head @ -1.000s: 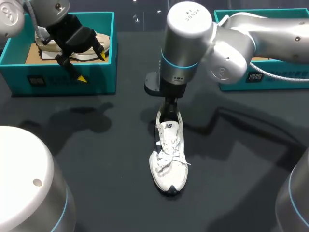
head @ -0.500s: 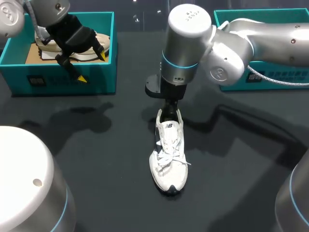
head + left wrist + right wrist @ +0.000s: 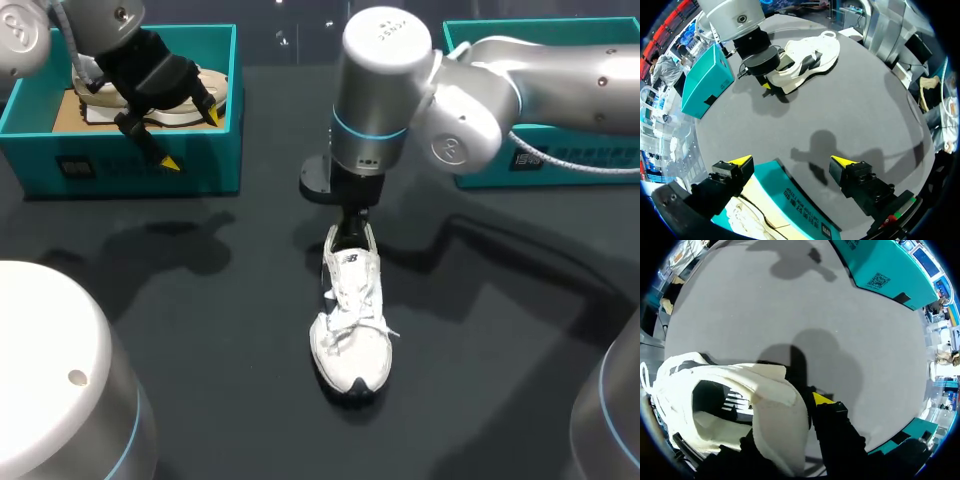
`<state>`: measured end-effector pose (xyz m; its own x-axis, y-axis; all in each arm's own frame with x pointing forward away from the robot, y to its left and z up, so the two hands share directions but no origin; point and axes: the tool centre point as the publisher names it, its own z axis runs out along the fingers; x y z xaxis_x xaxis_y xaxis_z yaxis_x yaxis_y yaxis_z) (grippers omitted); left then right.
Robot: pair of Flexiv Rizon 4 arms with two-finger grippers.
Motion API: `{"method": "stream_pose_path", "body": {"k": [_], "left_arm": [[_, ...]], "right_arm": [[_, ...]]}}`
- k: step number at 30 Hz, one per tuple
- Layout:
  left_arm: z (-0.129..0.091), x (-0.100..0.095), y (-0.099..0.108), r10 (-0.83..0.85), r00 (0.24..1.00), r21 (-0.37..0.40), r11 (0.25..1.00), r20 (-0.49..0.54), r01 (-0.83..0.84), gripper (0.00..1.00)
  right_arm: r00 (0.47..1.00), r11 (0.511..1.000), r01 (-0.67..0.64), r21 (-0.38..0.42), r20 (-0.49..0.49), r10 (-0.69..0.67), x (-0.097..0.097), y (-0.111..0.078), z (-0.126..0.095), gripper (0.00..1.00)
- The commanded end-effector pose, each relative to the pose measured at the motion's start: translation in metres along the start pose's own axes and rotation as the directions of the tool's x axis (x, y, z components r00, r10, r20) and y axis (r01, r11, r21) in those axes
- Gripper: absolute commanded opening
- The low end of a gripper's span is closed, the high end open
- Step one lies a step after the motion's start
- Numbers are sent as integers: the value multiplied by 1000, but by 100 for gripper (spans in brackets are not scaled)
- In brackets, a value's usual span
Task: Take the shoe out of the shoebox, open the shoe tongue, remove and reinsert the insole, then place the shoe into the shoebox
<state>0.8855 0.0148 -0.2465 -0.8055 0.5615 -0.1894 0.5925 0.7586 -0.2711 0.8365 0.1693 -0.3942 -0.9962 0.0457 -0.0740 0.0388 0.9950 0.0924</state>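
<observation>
A white laced shoe (image 3: 350, 325) lies on the dark table, toe toward me. My right gripper (image 3: 350, 232) comes straight down onto its heel. In the right wrist view the thick white heel collar (image 3: 782, 407) sits between the right gripper's (image 3: 790, 417) fingers. One yellow-tipped finger (image 3: 823, 399) presses its outside, and the other is hidden inside the shoe (image 3: 705, 390). My left gripper (image 3: 192, 140) hangs open over the front wall of the left teal shoebox (image 3: 130, 168), holding nothing. From the left wrist, the left gripper (image 3: 790, 162) shows wide-apart tips above the box wall (image 3: 790, 195), with the shoe (image 3: 810, 52) far ahead.
The left shoebox holds another pale shoe (image 3: 185, 95) on brown card. A second teal box (image 3: 560, 160) stands at the back right, partly behind my right arm (image 3: 500, 80). Bare dark table surrounds the shoe on all sides.
The right gripper's fingers have closed in on the shoe's heel. The shoe's toe has shifted slightly. The left arm has stayed where it was.
</observation>
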Motion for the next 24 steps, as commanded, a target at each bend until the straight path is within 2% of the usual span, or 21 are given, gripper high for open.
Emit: {"method": "stream_pose_path", "body": {"k": [1, 6, 10, 18, 23, 24], "left_arm": [[0, 0, 0, 1, 1000, -2, 1000, -1, -1, 100], [0, 0, 0, 1, 1000, -2, 1000, -1, -1, 100], [0, 0, 0, 1, 1000, -2, 1000, -1, -1, 100], [0, 0, 0, 1, 1000, -2, 1000, -1, -1, 100], [0, 0, 0, 1, 1000, -2, 1000, -1, -1, 100], [0, 0, 0, 1, 1000, -2, 1000, -1, -1, 100]], "right_arm": [[1000, 1000, -1, 11, -1, 1, 5, 1, -4, 0], [1000, 1000, -11, 16, 8, 11, 9, -1, -13, 0], [1000, 999, -21, 29, 18, 20, 8, -4, -31, 0], [999, 996, -4, 87, 37, 1, -4, -20, -93, 0], [995, 998, 38, 42, 92, -41, -19, -34, -140, 0], [995, 998, 38, 42, 92, -41, -19, -34, -140, 0]]}}
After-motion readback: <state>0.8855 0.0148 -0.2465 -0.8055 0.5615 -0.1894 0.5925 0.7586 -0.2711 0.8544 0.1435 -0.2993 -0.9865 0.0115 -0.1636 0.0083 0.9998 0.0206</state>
